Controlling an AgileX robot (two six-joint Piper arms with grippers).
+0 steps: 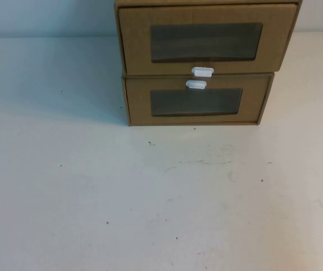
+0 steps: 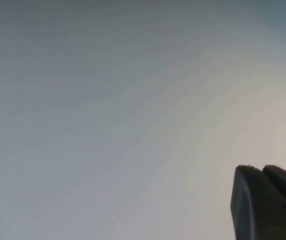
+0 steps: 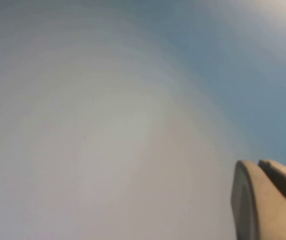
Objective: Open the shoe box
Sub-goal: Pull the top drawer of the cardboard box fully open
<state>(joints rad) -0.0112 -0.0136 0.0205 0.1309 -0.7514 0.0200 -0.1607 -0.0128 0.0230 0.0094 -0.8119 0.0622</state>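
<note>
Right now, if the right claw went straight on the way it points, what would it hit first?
The way looks free as far as its wrist view shows: ahead of the shut right claw lies only a plain pale surface, depth unclear. The left claw, also shut, sits outside the high view too.

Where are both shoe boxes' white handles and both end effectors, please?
upper handle (image 1: 203, 71), high view, tab's middle.
lower handle (image 1: 196, 84), high view, tab's middle.
left end effector (image 2: 262, 170), left wrist view only, between shut fingertips.
right end effector (image 3: 258, 164), right wrist view only, between shut fingertips.
</note>
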